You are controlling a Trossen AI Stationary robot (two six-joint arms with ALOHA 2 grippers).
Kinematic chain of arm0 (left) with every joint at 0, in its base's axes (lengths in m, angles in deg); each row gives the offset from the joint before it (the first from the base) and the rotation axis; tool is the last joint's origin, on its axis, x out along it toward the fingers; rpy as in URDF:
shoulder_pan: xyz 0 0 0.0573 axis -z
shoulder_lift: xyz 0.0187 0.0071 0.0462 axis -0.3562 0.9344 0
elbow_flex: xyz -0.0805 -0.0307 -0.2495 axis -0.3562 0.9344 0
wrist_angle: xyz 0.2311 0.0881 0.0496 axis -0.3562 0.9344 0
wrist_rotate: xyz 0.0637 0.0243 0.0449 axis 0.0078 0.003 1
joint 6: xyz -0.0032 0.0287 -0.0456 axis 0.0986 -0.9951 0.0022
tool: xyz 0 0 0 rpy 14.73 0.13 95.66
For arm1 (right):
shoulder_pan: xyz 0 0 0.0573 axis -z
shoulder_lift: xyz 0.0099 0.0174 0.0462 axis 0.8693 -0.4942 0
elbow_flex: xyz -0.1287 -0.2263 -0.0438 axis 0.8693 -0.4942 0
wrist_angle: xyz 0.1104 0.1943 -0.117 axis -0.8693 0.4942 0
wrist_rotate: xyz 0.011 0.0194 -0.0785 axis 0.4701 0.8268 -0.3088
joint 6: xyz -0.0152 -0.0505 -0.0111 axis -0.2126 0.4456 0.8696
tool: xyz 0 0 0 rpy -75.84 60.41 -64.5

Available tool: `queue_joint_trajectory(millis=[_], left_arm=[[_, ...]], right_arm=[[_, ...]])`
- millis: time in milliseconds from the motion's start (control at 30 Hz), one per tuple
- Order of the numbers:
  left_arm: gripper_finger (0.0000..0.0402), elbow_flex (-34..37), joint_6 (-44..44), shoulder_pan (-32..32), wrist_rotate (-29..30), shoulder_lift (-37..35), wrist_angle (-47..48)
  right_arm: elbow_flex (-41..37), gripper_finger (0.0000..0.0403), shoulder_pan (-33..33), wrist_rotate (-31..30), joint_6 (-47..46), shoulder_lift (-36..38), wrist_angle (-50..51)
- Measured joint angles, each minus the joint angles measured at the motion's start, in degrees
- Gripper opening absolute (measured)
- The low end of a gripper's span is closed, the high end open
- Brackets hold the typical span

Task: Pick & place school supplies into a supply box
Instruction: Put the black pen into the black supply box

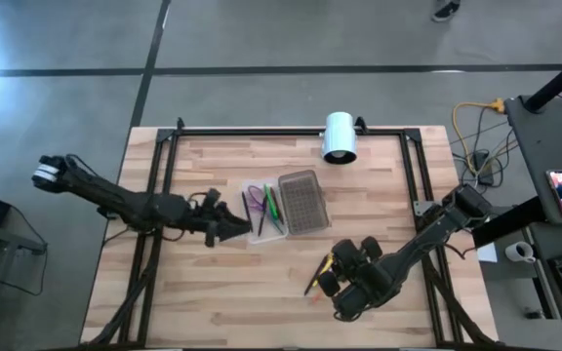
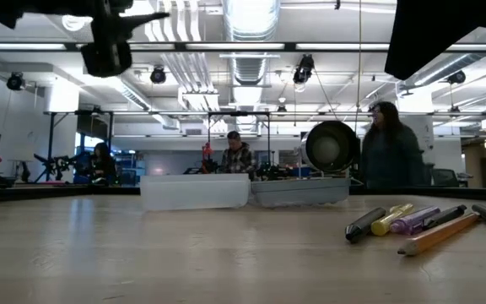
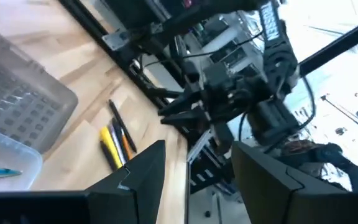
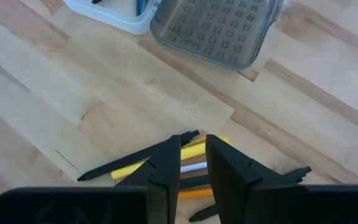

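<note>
The supply box stands open at mid-table: a translucent tray (image 1: 264, 210) with green and purple supplies lying in it, and its grey dotted lid (image 1: 301, 202) flat beside it. A bunch of pens and pencils (image 1: 315, 276) (black, yellow, orange, purple) lies on the wood near the table's near right. My right gripper (image 4: 194, 158) hangs nearly closed above this bunch (image 4: 123, 168), well off the table. My left gripper (image 3: 197, 174) is open and empty, hovering just left of the tray (image 3: 5, 155).
A white cylinder (image 1: 340, 136) lies at the far edge, its open end toward the low camera (image 2: 332, 145). A black frame (image 1: 164, 166) runs along the table's left, far and right sides. Bare wood spreads along the near edge. People stand in the room behind the table.
</note>
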Motion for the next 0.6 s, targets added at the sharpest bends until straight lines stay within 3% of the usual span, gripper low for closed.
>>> queue_joint_trajectory(millis=[100,300,400,600], left_arm=[[0.0169,-0.2,0.0,0.3,-0.2,6.2,-4.7],[0.0169,-6.1,-0.1,0.3,-3.6,13.8,-5.2],[0.0169,-8.4,-1.2,-0.2,-7.8,15.0,-4.5],[0.0169,-8.7,1.1,-0.3,-9.7,13.7,0.2]], right_arm=[[0.0,0.0068,-0.2,0.2,-0.1,0.3,0.1],[0.0,0.0068,-0.2,0.3,-0.6,1.6,0.4],[0.0,0.0068,-0.2,0.2,-0.6,2.1,0.5],[0.0,0.0068,-0.2,0.0,0.2,2.2,0.7]])
